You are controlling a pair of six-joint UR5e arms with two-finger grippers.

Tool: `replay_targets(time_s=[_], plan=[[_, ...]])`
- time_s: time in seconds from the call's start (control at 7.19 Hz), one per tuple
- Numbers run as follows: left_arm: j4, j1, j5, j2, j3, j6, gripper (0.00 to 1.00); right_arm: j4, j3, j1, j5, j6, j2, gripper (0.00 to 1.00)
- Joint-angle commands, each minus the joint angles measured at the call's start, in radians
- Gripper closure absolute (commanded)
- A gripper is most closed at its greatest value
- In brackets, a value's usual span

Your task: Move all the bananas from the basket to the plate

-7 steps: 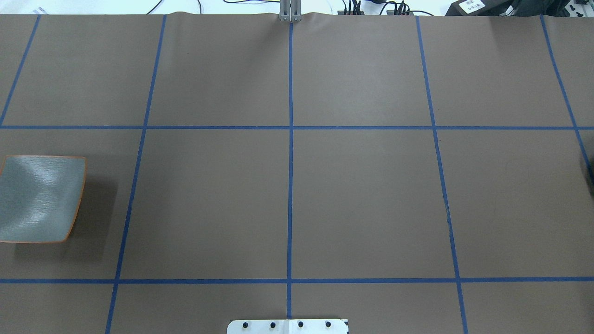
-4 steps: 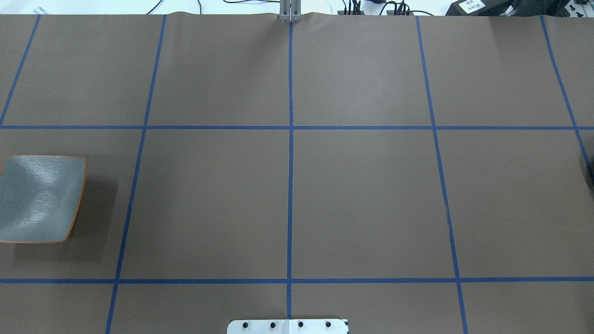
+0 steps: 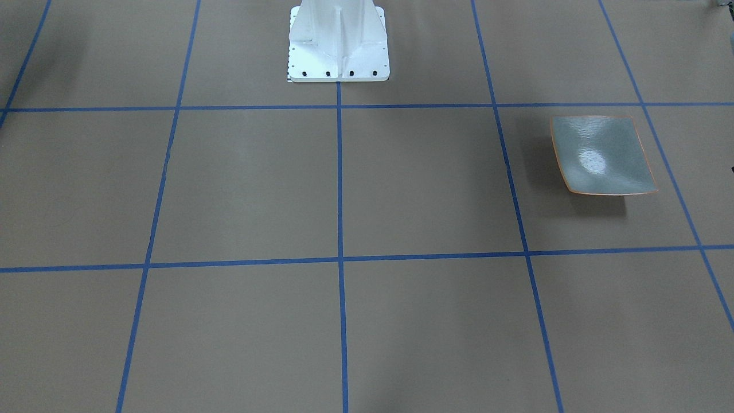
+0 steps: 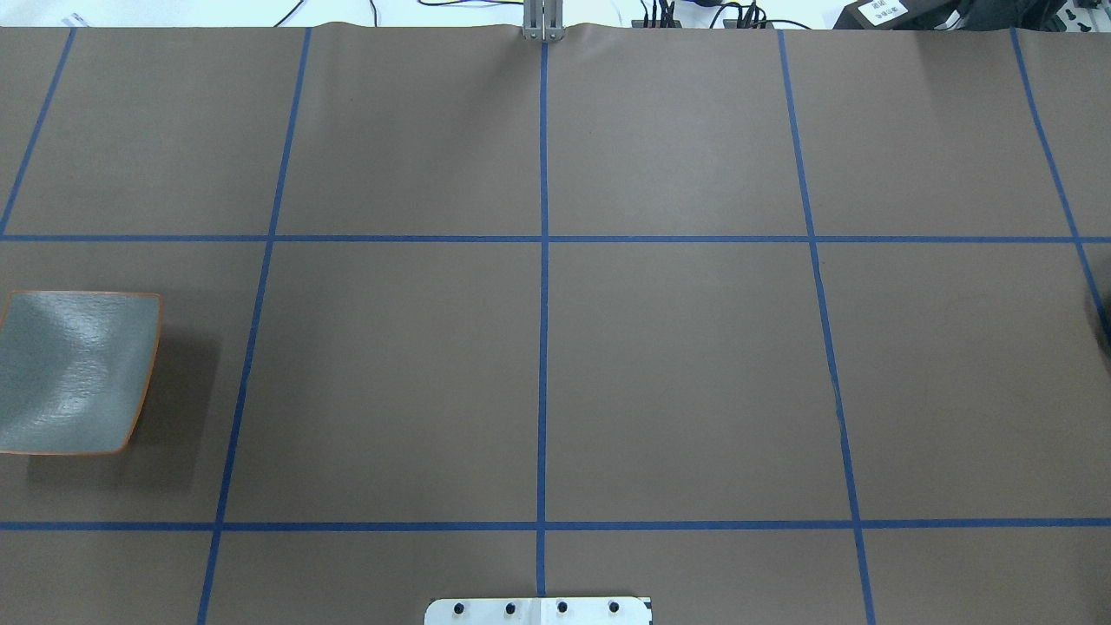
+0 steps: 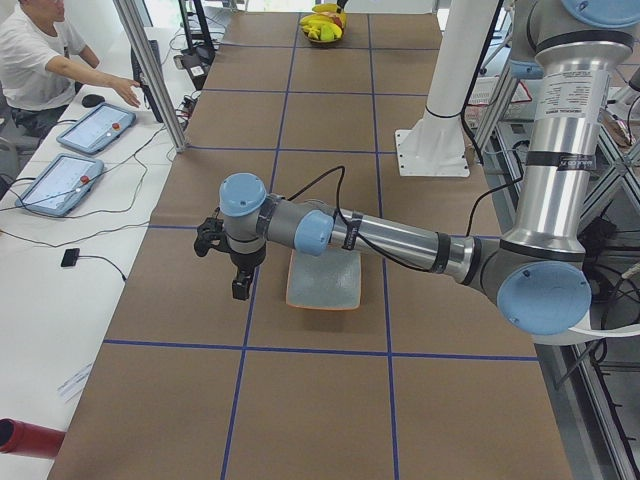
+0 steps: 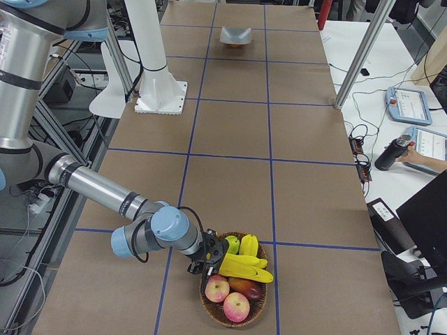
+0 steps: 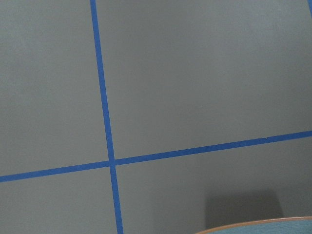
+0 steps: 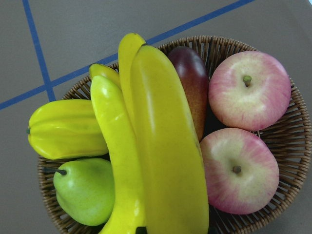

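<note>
Right gripper (image 6: 206,259) is down at the wicker basket (image 6: 209,301), by the bananas (image 6: 244,266). Released or clenched? I cannot tell from this far view. On its wrist camera the bananas (image 8: 156,146) fill the middle, bunched on top of the other fruit of the basket (image 8: 292,146). And it is crowded in there: two pink apples (image 8: 248,90) at 3 and 4 o'clock, a dark red mango (image 8: 190,87) pressed against the bananas at 1 o'clock, a ribbed yellow star fruit (image 8: 66,129) at 9 o'clock and a green pear (image 8: 85,190) at 8 o'clock. Over to the left gripper (image 5: 238,270): it hangs above the table (image 5: 320,420) just beside the plate (image 5: 325,280), at its 9 o'clock in the left-end view, with the forearm crossing over the plate's far edge. Its state I cannot tell either. Basket and plate lie well apart, at opposite ends of the table. An operator (image 5: 30,50) sits off at 10 o'clock.
</note>
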Motion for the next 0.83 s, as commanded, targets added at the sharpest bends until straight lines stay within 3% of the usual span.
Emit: replay_targets(time_s=[0.0,0.28,0.7], plan=[[0.002,0.0,-0.001,0.0,-0.003,0.0,0.0,-0.034,0.071,0.01,0.116,-0.001,-0.006,1.0],[0.002,0.0,-0.004,0.0,-0.003,0.0,0.0,-0.095,0.158,-0.014,0.137,0.011,0.004,1.0],[0.012,0.003,-0.032,-0.018,0.004,-0.005,0.0,-0.124,0.203,-0.142,0.154,0.106,0.148,1.0]])
